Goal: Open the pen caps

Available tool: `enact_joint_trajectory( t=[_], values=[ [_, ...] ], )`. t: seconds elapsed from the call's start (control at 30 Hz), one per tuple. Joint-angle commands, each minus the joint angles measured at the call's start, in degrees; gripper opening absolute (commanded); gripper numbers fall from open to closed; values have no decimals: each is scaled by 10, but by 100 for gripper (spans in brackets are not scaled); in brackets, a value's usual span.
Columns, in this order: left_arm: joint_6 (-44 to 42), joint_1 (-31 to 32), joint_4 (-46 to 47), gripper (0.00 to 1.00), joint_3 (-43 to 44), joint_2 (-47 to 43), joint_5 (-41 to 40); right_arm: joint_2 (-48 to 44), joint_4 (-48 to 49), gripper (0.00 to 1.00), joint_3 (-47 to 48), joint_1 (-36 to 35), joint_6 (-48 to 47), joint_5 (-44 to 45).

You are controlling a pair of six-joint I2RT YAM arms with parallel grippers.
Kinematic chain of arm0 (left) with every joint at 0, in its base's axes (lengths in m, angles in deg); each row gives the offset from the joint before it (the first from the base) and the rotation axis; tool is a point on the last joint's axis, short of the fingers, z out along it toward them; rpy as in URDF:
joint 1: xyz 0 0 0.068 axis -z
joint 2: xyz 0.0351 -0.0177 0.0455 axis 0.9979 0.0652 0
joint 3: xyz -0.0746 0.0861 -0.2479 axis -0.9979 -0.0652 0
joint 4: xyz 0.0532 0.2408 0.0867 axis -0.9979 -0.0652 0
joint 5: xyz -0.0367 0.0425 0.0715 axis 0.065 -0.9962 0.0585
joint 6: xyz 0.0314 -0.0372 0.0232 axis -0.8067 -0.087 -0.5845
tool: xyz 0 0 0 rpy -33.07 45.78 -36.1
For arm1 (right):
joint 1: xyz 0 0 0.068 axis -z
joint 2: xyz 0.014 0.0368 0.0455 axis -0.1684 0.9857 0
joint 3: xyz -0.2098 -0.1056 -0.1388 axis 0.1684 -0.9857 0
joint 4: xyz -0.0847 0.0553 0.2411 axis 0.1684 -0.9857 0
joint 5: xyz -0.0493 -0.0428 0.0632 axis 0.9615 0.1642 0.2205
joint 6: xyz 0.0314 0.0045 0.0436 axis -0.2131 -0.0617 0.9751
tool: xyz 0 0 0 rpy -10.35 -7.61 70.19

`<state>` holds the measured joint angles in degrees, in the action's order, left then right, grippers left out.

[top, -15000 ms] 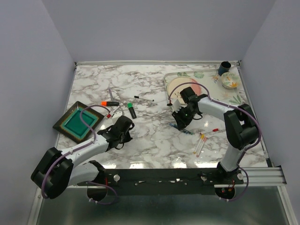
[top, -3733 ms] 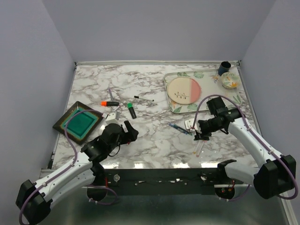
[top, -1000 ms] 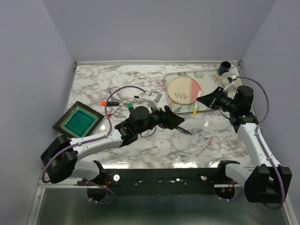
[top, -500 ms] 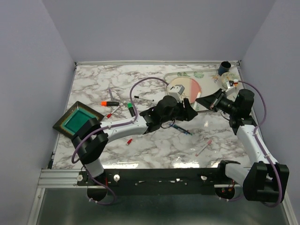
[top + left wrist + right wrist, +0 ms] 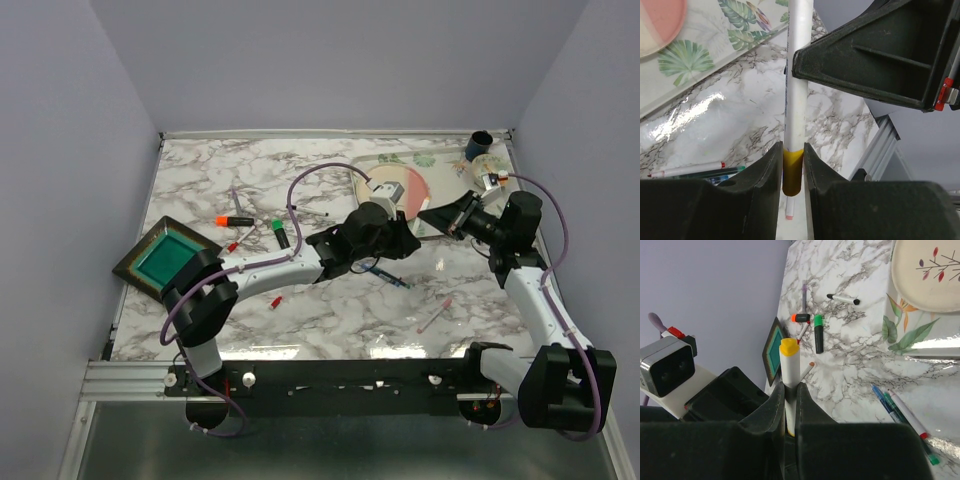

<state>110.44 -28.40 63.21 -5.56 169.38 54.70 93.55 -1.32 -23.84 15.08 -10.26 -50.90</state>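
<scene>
Here, above the marble table point(image 5: 330, 300), the right gripper point(image 5: 789, 392) clamped a white pen point(image 5: 789, 367) by its barrel; the left gripper point(image 5: 792, 165) squeezed its yellow cap point(image 5: 792, 175), near the leaf-print tray point(image 5: 715, 60).

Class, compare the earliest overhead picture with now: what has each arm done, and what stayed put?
The right end effector took a white pen from the table and lifted it. The left end effector swung right and closed on its yellow cap. Green dish and green-capped highlighter stayed put.
</scene>
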Motion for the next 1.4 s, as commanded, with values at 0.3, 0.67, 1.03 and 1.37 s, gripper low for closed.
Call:
enact_joint_trajectory(
  t=[0.3,0.67,1.03,1.37],
  values=[
    [4,0,12,0,-12,5,32,1,36,23,0,-6,-33,-6],
    [11,0,19,0,6,15,42,14,53,17,0,-38,-36,-2],
    [15,20,51,0,-88,-23,71,52,43,1,87,-31,-35,94],
    [47,53,115,0,-251,-119,79,109,62,1,191,-19,4,175]
  ],
)
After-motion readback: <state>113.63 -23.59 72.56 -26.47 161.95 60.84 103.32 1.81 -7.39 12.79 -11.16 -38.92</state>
